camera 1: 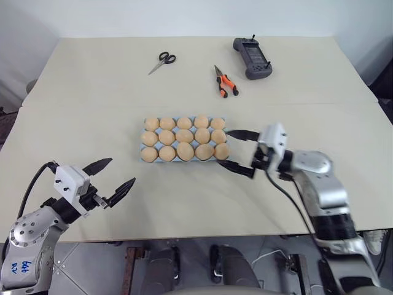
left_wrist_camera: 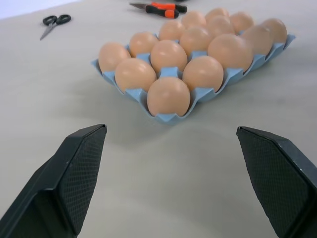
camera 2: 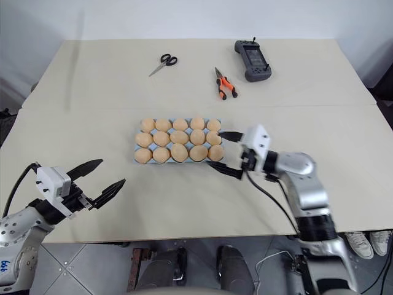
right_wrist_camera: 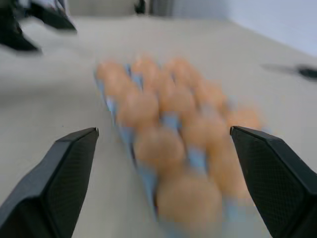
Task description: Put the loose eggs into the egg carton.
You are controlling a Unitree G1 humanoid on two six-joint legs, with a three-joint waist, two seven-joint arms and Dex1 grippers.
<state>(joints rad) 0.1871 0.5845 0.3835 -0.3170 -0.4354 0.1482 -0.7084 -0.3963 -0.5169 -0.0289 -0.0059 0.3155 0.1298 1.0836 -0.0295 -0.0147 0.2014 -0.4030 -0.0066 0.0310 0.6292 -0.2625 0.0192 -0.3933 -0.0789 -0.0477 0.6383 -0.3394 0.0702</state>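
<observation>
The light blue egg carton (left_wrist_camera: 167, 118) lies mid-table, every cup filled with pale orange eggs (camera 1: 185, 150). Loose eggs are out of view; each egg I see sits in a cup. My right gripper (camera 1: 223, 147) is open well above the carton's right end, its black fingertips clear of the eggs. The right wrist view looks along the blurred rows between the wide-apart fingers (right_wrist_camera: 74, 148). My left gripper (camera 1: 122, 171) is open and empty over bare table, near and to the left of the carton, pointing at it (left_wrist_camera: 171, 130).
At the far side of the table lie scissors (camera 1: 163, 61), orange-handled pliers (camera 1: 225, 82) and a black handheld controller (camera 1: 252, 57). The table's front edge (camera 1: 184, 235) runs close below both arms.
</observation>
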